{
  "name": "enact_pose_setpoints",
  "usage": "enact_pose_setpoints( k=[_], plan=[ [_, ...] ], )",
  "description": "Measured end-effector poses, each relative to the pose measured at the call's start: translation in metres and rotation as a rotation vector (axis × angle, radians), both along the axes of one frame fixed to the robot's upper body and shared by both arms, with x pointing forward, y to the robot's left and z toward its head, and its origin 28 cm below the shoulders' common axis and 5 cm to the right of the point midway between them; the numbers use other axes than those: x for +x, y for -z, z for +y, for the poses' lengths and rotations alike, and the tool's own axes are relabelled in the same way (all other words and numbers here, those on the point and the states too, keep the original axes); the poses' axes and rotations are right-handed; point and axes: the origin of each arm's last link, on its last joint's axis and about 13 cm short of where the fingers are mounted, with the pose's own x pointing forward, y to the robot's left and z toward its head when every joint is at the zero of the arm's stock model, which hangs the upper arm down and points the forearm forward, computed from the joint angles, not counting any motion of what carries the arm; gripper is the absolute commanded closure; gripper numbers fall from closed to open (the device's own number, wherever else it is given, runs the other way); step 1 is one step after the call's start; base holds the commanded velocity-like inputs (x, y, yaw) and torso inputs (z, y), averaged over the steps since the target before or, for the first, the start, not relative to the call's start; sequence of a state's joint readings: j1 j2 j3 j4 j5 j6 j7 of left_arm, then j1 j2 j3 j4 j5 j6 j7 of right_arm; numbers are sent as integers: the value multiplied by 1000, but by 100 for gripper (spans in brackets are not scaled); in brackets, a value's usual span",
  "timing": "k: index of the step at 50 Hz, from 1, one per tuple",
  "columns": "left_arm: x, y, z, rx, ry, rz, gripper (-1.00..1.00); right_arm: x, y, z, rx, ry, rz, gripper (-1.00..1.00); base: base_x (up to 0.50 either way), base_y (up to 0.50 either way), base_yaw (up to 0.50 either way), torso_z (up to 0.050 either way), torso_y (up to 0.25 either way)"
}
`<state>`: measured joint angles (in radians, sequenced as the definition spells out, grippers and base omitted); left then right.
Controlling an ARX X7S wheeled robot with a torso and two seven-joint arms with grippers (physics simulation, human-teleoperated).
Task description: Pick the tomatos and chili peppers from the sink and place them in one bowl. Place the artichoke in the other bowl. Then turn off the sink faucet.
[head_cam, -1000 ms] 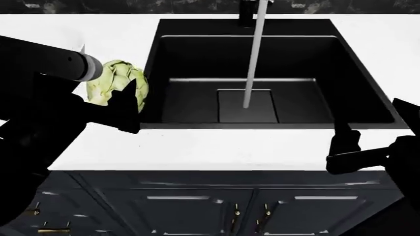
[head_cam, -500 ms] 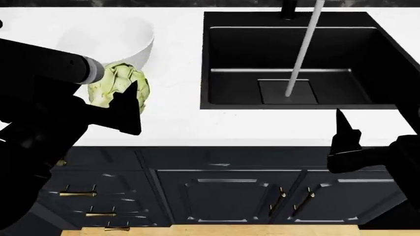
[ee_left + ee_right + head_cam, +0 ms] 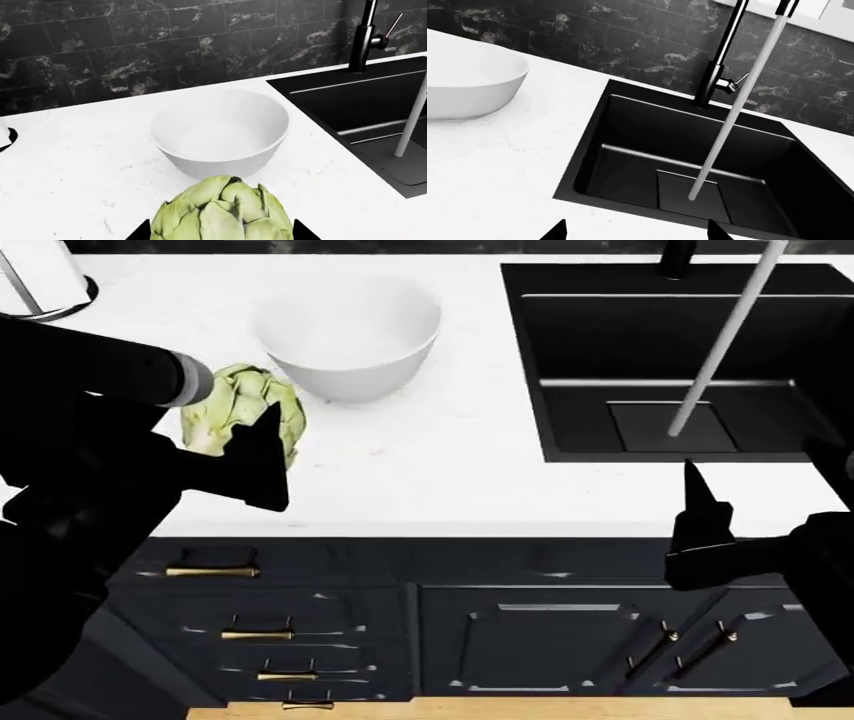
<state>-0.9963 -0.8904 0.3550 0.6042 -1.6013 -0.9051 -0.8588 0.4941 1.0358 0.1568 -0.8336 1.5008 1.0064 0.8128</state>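
Step in hand: carrying the artichoke to its bowl. The left gripper (image 3: 254,455) was pinching the pale yellow-green, leafy round artichoke (image 3: 240,420), held above the white marble counter (image 3: 427,480), just short of the plain white deep round bowl (image 3: 350,335). In the left wrist view the artichoke (image 3: 223,212) sat between the two black fingertips, with the white bowl (image 3: 220,132) empty and directly ahead.

The right gripper (image 3: 635,231) hung idle at the counter edge before the matte black rectangular sink (image 3: 694,170), fingertips spread, nothing between them. No tomatoes or chili peppers showed in the basin; the wooden bowl was out of view.

Water stream (image 3: 727,115) was running from the tall black column faucet (image 3: 717,70); the thin lever not yet turned.

Next move, as judged: bring the artichoke forward over the bowl's rim, lower, release. Then the faucet.
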Motion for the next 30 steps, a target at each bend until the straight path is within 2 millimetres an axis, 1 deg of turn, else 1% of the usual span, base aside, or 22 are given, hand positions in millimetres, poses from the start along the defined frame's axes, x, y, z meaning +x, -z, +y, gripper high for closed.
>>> enact_pose_setpoints(
  k=[6,17,21,30],
  plan=[
    [2,1,0,-2,-4,4,100,0,1,0,3,-2,1,-100,-1,448,0,0,0],
    [5,1,0,0,-14,7,100,-1,2,0,16,-13,-4,-100,0,7,0,1,1],
    [6,1,-1,-2,-8,8,100,0,2,0,16,-11,-9,-100,261,239,0,0,0],
    [9,-2,0,-5,-14,3,100,0,2,0,17,-10,-19,-100,420,278,0,0,2]
  ],
)
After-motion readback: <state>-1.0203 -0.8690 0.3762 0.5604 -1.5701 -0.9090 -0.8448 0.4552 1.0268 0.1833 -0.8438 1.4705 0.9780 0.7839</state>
